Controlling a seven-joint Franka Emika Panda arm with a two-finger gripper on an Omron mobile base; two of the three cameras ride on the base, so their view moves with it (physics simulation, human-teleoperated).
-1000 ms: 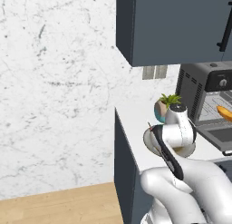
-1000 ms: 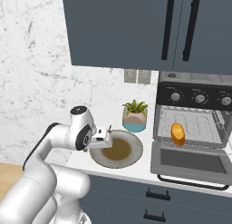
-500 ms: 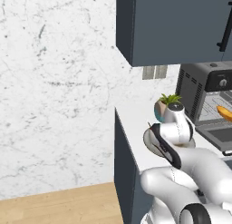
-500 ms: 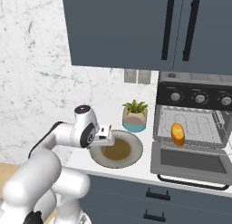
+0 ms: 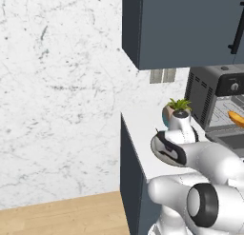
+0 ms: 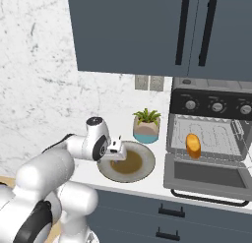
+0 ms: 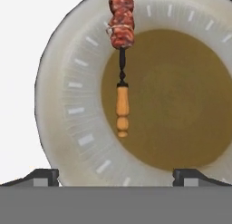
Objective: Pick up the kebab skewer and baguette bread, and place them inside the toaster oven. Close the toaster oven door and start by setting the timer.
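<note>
Wide apart and holding nothing, my gripper hangs above the plate, looking straight down into it. Both fingertips rise at the near edge of the hand view, one at either side, over the plate's pale rim.

Ahead of the tips and between them lies the skewer. Its turned wooden handle points back toward me and rests where the brown centre of the plate meets the rim. Beyond the handle comes a short dark shaft, then the reddish meat chunks, which run out past the far edge of the view. The skewer is clear of both fingers.

From the right base view, my gripper sits over the plate's left rim. A potted plant stands just behind the plate. To the gripper's right is the oven, door dropped open, with the bread lying on its rack.

From the left base view, my arm covers much of the plate. The plant stands beyond it, and the oven stands farther right with the bread inside at the picture's edge.
</note>
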